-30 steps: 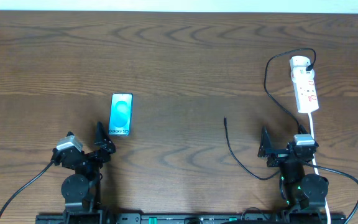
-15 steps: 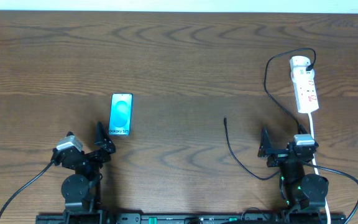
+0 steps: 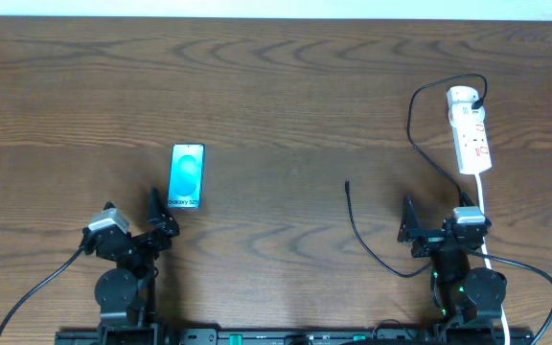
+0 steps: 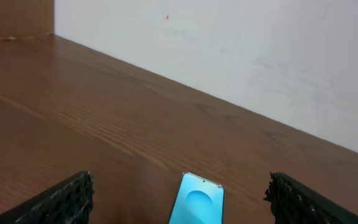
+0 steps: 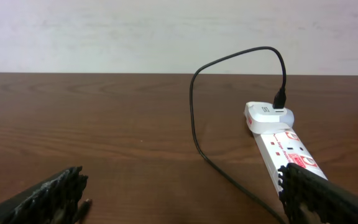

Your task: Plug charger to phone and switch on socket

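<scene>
The phone (image 3: pixel 187 177) lies flat on the wooden table, its blue screen up; it also shows in the left wrist view (image 4: pixel 197 202), between the fingers and ahead of them. My left gripper (image 3: pixel 159 215) is open and empty just below the phone. The white socket strip (image 3: pixel 471 131) lies at the far right and shows in the right wrist view (image 5: pixel 283 146). The black charger cable (image 3: pixel 420 144) runs from the plug at the strip's far end in a loop to its free tip (image 3: pixel 347 184) mid-table. My right gripper (image 3: pixel 420 222) is open and empty below the strip.
The strip's thick white cord (image 3: pixel 484 206) runs down past the right arm's base (image 3: pixel 468 287). The left arm's base (image 3: pixel 118 287) stands at the front left. A white wall (image 5: pixel 166 31) rises behind the table's far edge.
</scene>
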You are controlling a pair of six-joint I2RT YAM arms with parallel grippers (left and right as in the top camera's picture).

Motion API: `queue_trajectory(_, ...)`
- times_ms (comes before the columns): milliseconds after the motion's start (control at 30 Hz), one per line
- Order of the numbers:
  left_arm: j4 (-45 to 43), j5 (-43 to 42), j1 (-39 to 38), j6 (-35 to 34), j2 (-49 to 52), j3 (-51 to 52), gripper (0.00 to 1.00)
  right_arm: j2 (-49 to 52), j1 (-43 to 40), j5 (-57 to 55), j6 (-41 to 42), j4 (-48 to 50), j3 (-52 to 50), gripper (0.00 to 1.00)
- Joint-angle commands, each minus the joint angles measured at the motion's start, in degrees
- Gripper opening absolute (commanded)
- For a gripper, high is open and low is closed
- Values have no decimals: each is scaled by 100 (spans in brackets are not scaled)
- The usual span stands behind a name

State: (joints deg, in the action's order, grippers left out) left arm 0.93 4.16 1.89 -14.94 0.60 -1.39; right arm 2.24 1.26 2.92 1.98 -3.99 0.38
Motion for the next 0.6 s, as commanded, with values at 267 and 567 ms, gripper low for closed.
queue_trajectory(267, -9, -229, 35, 796, 494, -962, 90, -35, 46, -85, 59, -28, -7, 99)
queue_trajectory(567, 350, -715, 31, 1058, 3171, -3158, 90, -35, 46, -85, 59, -28, -7, 99)
